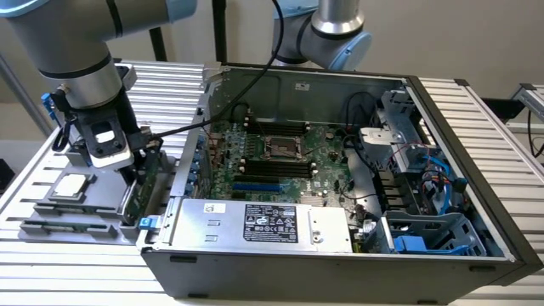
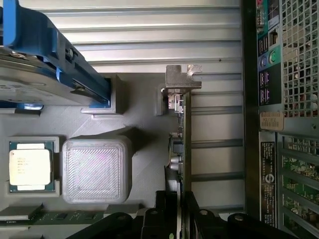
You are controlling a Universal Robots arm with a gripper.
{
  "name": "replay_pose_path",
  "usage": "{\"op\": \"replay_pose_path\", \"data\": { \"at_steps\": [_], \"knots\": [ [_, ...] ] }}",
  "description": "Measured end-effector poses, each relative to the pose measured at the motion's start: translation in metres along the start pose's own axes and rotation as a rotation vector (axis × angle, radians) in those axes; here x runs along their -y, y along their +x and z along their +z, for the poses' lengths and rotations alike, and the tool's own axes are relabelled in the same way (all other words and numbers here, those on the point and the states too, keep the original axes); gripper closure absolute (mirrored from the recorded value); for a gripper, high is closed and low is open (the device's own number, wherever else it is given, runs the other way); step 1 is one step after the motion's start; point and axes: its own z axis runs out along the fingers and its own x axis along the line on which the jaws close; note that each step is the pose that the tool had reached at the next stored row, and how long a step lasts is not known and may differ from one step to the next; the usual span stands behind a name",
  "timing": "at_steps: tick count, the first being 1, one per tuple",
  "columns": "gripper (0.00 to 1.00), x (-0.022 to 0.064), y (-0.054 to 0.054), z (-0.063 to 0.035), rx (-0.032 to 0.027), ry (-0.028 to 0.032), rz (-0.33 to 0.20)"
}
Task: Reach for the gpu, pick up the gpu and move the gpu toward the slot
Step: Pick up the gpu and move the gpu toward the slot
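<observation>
- One Universal Robots arm, exterior view: its black two-fingered gripper [image 1: 136, 167] reaches down over a grey moulded parts tray [image 1: 47, 224] at the exterior view's left, just beside an open dark-grey computer case [image 1: 340, 275].
- One gpu [image 1: 144, 190], a thin flat green circuit-board card with a silvery metal end bracket, stands on edge in a tray groove. Upright storage likely serves to leave both faces free for a pinch from above.
- One green motherboard [image 1: 289, 159] lies exposed in the case, whose side panel is off, so its slots look reachable from overhead.
- Wrist view: the gripper [image 2: 180, 216] straddles the gpu [image 2: 186, 144], seen edge-on and dark. The fingers [image 2: 167, 219] look pressed onto both faces, pinching the card at the end away from its bracket.
- The gpu's lower edge appears seated in the tray: judged gripped, not yet lifted.
- Also in the tray, apart from the card: a silver hard drive in a blue frame [image 2: 45, 69], a small square silver chip [image 2: 30, 168] and a grey ribbed square block [image 2: 97, 170].
</observation>
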Motion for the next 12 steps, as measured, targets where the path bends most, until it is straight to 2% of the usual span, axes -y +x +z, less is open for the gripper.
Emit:
{"op": "replay_pose_path", "data": {
  "at_steps": [7, 12],
  "knots": [
    [0.74, 0.0001, -0.0001, -0.0001, -0.0008, 0.0002, 0.0],
    [0.74, 0.0001, -0.0011, -0.0044, -0.0056, 0.0002, 0.0]
  ]
}}
